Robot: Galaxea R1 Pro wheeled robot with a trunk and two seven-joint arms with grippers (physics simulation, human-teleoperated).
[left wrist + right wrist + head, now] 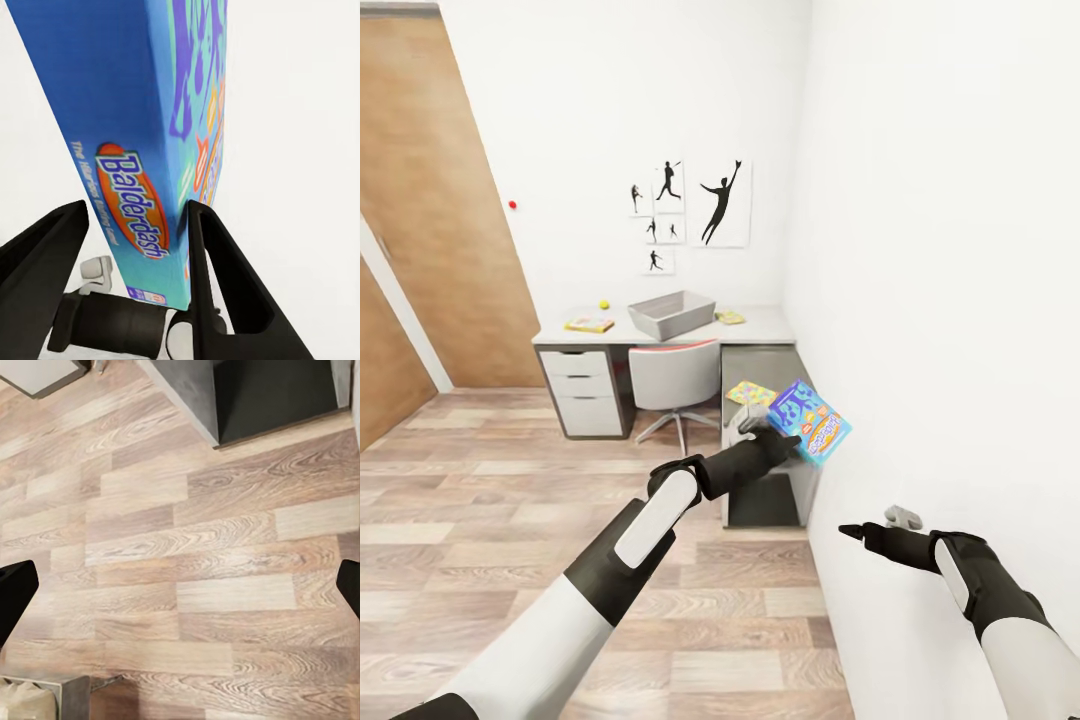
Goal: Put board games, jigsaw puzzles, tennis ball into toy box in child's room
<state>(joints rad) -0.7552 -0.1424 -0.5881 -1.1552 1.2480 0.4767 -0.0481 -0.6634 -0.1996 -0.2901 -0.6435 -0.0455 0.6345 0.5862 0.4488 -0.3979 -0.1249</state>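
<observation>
The left claw [792,437] pinches the blue board game [811,420] by one edge, holding it out in the air so it can be carried across the room. The grey toy box [672,314] waits on the bench [760,325] ahead, near the tennis ball [603,303]. A puzzle [750,392] lies on the bench's nearer section. The right claw [857,531] hangs spread and empty over the wooden floor [180,555].

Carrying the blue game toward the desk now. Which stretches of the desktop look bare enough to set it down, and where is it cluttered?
Bare top lies between the toy box and the board game at the desk's left end, where the tennis ball sits behind. The table corner beyond the small flat toy is also free. The nearer dark section is crowded: a jigsaw puzzle lies there, under the left tool holding the blue game.
</observation>
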